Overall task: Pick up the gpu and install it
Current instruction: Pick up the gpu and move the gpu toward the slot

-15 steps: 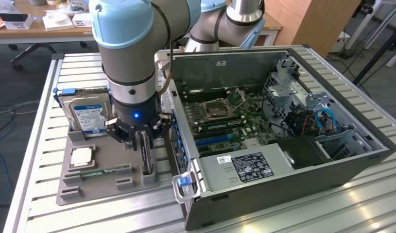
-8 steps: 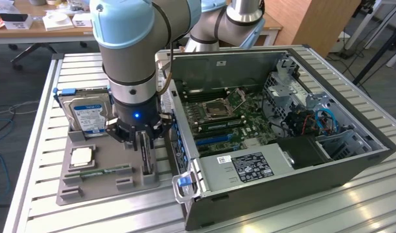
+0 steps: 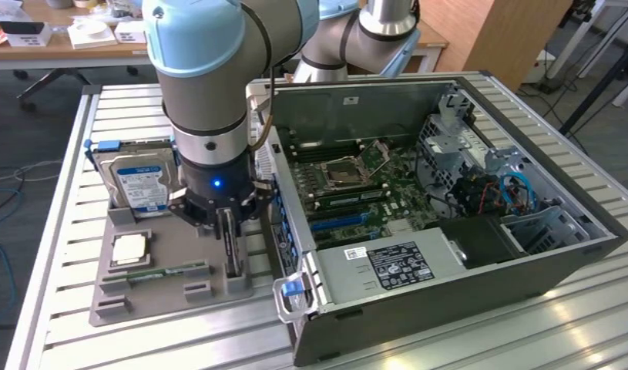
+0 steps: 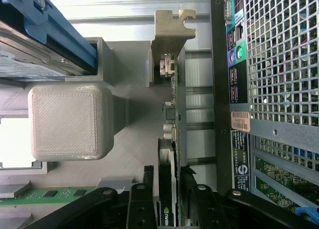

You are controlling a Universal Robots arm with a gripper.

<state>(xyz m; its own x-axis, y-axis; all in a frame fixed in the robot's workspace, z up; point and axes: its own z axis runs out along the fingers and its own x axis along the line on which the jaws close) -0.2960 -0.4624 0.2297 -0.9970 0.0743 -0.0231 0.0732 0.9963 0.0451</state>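
Your gripper (image 3: 227,230) is open, fingers either side of the graphics card (image 3: 231,258), which stands on edge in the gray tray (image 3: 139,301) beside the computer case (image 3: 448,308); judge it light, stiff and fragile, and pinch its flat faces near the top edge.

Slatted metal table (image 3: 560,331) — grey parts tray (image 3: 154,302) beside open computer case (image 3: 448,308)

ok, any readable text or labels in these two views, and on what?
None reads cleanly.
gpu: small logo mark on its edge, too small.
Orange sticker on the PC case: blurred.
Power supply label: print too small.
Hard drive label: too small.
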